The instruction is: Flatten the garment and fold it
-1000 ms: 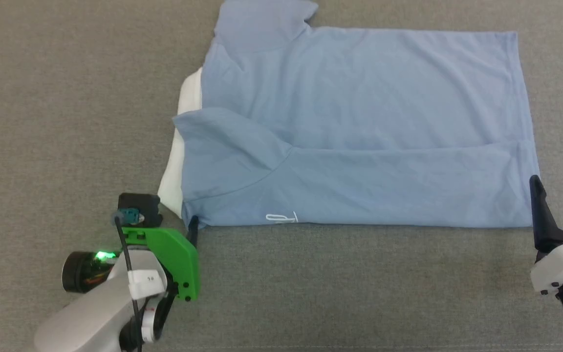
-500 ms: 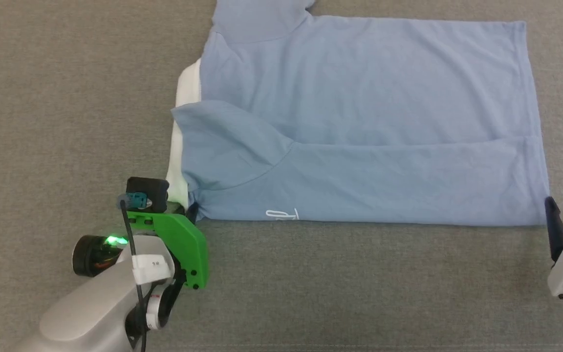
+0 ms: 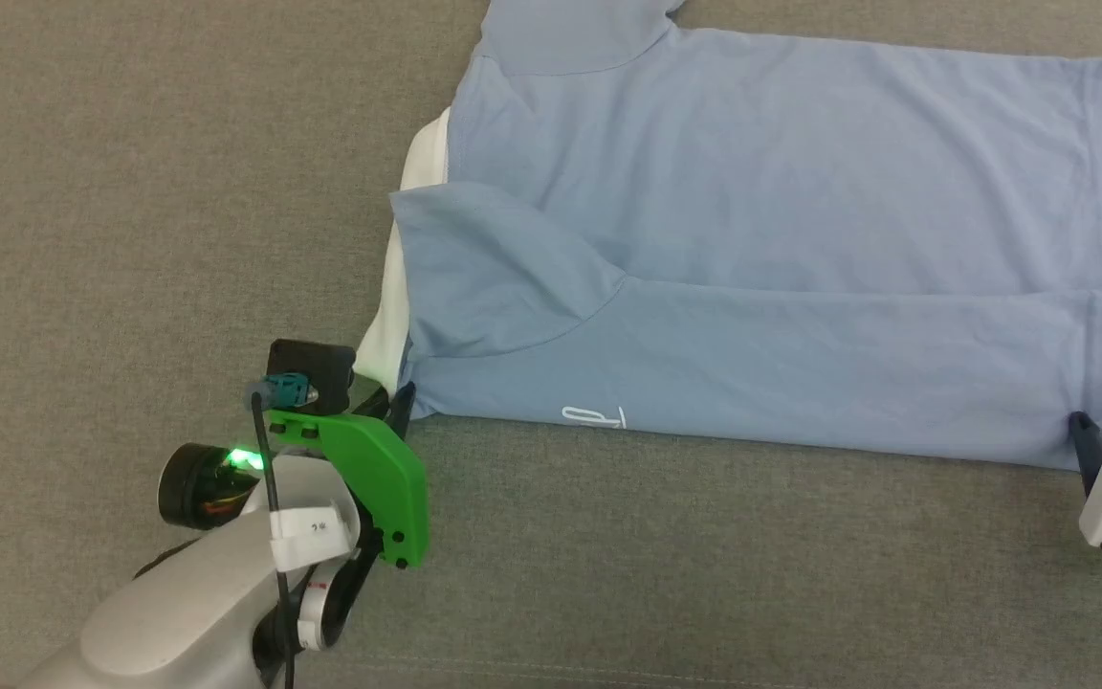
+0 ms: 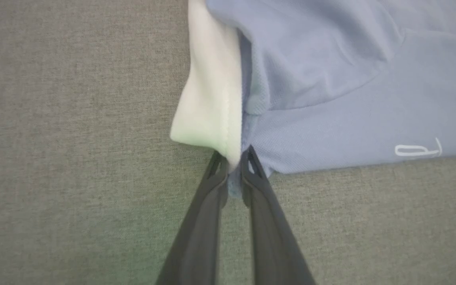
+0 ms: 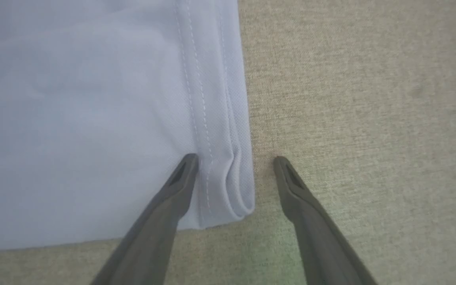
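Garment (image 3: 781,239) corner pinched by left end effector (image 4: 234,159).

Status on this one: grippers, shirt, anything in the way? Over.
Copy: left gripper shut on garment corner beside the white inside; right gripper open, straddling hem corner. Near edge folded over, on grey surface. Nothing in the way.

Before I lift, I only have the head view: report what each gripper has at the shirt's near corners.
Observer: Left wrist view: the left gripper is shut on the garment, pinching blue fabric and its white inside at the corner.
Operator: Now the right.
Observer: The right gripper is open, one finger over the stitched hem, the other over the grey surface.
Operator: Describe that corner.
Observer: Its edge lies doubled, layers curling.
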